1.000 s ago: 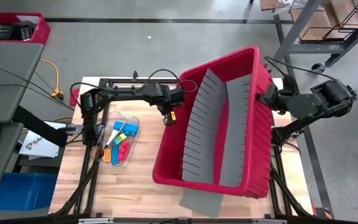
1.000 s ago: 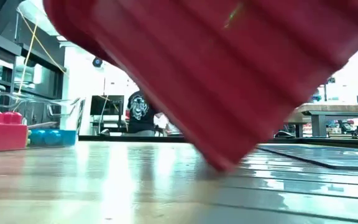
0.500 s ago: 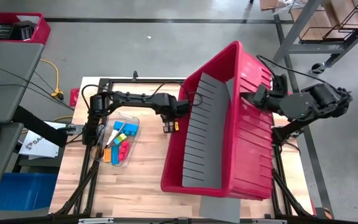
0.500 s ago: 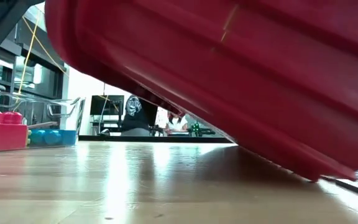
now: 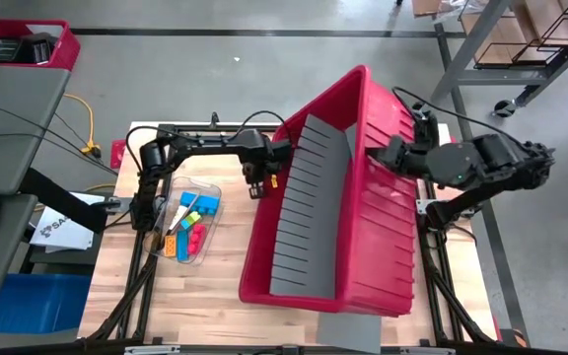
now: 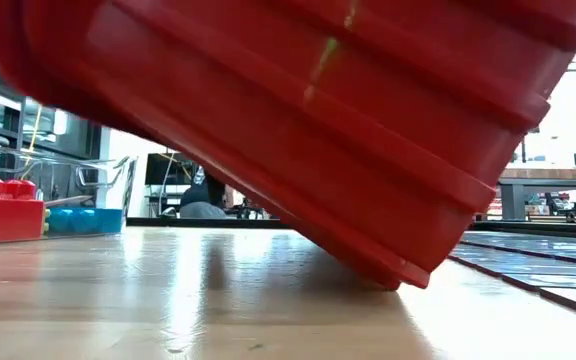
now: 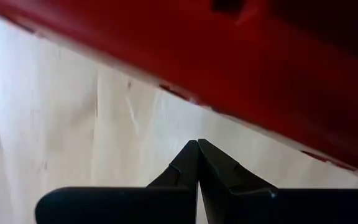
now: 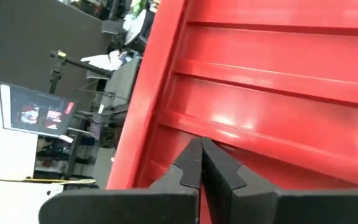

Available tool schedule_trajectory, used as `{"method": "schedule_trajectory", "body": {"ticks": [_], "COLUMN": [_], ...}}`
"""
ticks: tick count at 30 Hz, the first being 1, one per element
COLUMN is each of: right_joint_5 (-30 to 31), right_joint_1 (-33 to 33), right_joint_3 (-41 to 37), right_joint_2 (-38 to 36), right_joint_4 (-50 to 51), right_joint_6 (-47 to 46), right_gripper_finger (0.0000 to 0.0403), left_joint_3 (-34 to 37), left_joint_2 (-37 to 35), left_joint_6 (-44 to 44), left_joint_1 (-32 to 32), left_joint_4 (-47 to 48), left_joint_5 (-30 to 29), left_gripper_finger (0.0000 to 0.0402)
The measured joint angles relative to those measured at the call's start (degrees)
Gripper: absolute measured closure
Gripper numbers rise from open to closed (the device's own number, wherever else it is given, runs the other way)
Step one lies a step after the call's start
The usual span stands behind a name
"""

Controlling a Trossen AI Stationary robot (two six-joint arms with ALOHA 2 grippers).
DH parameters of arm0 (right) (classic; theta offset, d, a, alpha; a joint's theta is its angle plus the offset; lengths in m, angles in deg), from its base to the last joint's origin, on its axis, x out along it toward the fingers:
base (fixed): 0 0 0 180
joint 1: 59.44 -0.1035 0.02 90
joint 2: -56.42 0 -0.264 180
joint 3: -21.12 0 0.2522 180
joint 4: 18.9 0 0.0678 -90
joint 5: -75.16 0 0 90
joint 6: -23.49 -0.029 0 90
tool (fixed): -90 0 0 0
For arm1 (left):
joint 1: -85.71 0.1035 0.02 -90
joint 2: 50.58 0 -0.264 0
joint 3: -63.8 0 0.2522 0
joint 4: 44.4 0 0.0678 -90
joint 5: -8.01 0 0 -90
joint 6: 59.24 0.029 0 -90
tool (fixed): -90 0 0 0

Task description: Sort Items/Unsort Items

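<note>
The red bin [image 5: 363, 227] stands tipped on the table [image 5: 225, 296] at frame centre, pressed between the left tool [image 5: 256, 187] and right tool [image 5: 381, 156], both closed and empty. The items [image 5: 187, 227] sit in a clear tray [image 5: 205, 194] at left; sorting looks barely begun.

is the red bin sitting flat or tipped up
Tipped: the red bin leans on one lower edge on the table, its base lifted in the low view.

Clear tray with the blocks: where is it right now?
High view: the clear tray sits on the table's left side, under the left arm, apart from the tilted red bin to its right.
</note>
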Motion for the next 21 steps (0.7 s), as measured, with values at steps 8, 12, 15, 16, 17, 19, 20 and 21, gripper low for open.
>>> {"method": "schedule_trajectory", "body": {"ticks": [8,12,15,16,17,19,20,21], "right_joint_5": [-1.5,-3.4,-4.3,-4.5,-4.4,-4.9,-5.6,-6.1], "right_joint_1": [3.2,5.0,5.9,6.0,6.1,6.8,7.1,7.2], "right_joint_3": [-0.1,0.1,0.2,0.1,0.1,0.1,0.1,0.1], "right_joint_2": [0.8,1.1,1.4,1.4,1.4,1.4,1.4,1.4], "right_joint_4": [-8.3,-11.6,-14.7,-15.7,-16.4,-16.9,-16.9,-16.9], "right_joint_6": [6.5,9.4,12.0,12.9,13.8,15.0,15.6,15.9], "right_gripper_finger": [0.0403,0.0403,0.0403,0.0403,0.0403,0.0403,0.0403,0.0403], "left_joint_3": [2.9,2.9,2.9,2.9,2.9,2.9,2.9,2.8], "left_joint_2": [0.2,1.4,2.8,3.2,3.4,3.5,3.5,3.5], "left_joint_6": [-1.4,-6.2,-10.0,-10.9,-11.2,-9.5,-8.2,-7.3], "left_joint_1": [-1.5,-2.8,-4.4,-4.9,-5.5,-6.3,-6.6,-6.9], "left_joint_4": [-12.3,-19.2,-24.4,-25.3,-25.5,-24.5,-23.9,-22.8], "left_joint_5": [-2.8,-0.2,5.6,7.5,8.9,9.8,9.5,8.6], "left_gripper_finger": [0.0401,0.0401,0.0401,0.0401,0.0401,0.0401,0.0401,0.0401]}}
